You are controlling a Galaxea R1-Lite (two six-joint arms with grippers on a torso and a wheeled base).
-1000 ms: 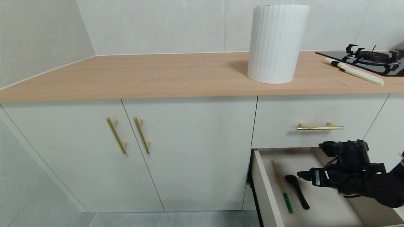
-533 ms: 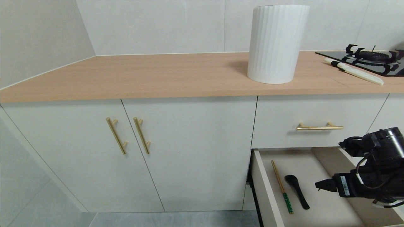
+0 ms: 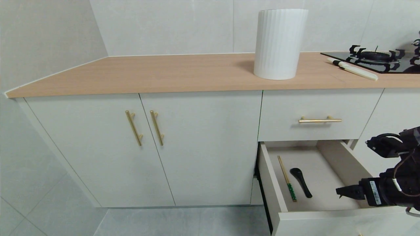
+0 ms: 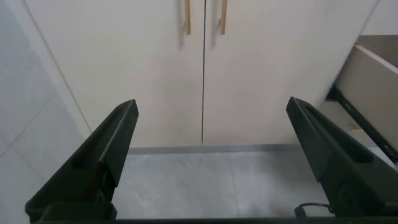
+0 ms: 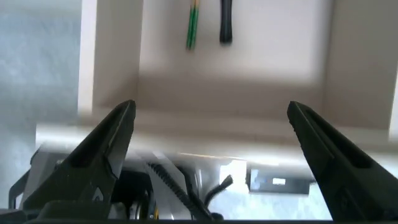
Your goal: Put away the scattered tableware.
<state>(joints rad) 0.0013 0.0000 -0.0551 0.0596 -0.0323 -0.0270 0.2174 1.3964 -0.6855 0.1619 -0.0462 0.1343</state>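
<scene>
We face a wooden surface (image 3: 164,73) against pale tiled walls (image 3: 164,26), white ribbed canister (image 3: 279,44) and knife (image 3: 352,68) on it, chopsticks (image 3: 286,178) beside black spoon (image 3: 302,183) in the open drawer (image 3: 269,177) below, our left jaws and right jaws both spread, empty.

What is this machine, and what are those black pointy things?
This is a two-armed robot. One picture comes from a camera on its head, the other two from cameras on its wrists. The black prongs are its grippers, both open and empty. The left gripper faces cream cupboard doors; the right gripper is by the open cream drawer, where green-tipped wooden chopsticks and a black spoon lie. A white ribbed container and a white knife sit on the wooden countertop.
</scene>
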